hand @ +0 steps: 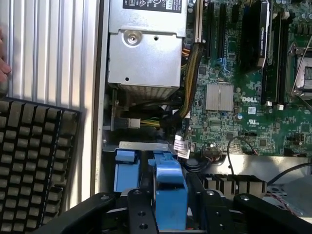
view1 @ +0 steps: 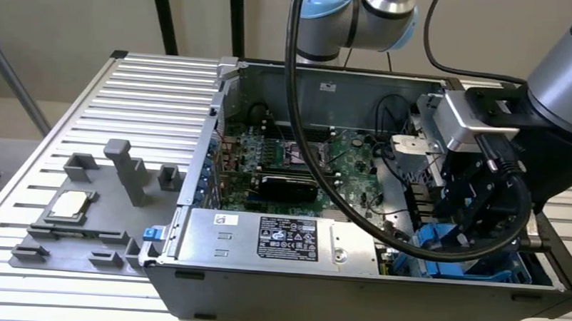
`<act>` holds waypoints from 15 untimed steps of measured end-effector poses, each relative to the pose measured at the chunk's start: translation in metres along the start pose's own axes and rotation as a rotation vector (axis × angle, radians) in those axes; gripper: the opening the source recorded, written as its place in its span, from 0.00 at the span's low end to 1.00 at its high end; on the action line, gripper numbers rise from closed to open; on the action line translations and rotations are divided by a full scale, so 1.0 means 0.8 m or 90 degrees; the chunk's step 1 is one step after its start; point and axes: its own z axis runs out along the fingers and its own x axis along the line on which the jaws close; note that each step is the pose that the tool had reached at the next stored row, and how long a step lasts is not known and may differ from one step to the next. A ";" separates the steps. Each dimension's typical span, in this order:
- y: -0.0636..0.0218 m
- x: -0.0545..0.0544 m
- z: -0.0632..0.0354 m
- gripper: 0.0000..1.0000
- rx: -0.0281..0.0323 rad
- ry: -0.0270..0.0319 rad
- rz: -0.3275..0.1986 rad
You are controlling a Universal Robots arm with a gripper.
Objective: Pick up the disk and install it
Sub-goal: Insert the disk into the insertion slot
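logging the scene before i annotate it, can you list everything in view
computer case: 1, grey, open, on the table
table: 1, silver slatted, under everything
motherboard: 1, green, inside the case
power supply: 1, silver with a black label, along the case's near wall
blue cage: 1, blue, in the case corner at the exterior view's right
disk: 1, blue carrier edge showing, between the fingers at the cage
fixture: 1, grey, on the table at the exterior view's left
chip: 1, silver square, on the fixture
keyboard: 1, black, beside the case
arm: 1, silver-grey, reaching into the case
gripper: 1, black, shut on the disk
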 end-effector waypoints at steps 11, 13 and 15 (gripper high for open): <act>0.000 0.000 0.000 1.00 0.0000 0.0002 0.000; 0.000 0.000 0.000 1.00 0.0000 0.0003 0.000; 0.000 0.000 0.000 1.00 0.0000 0.0003 0.000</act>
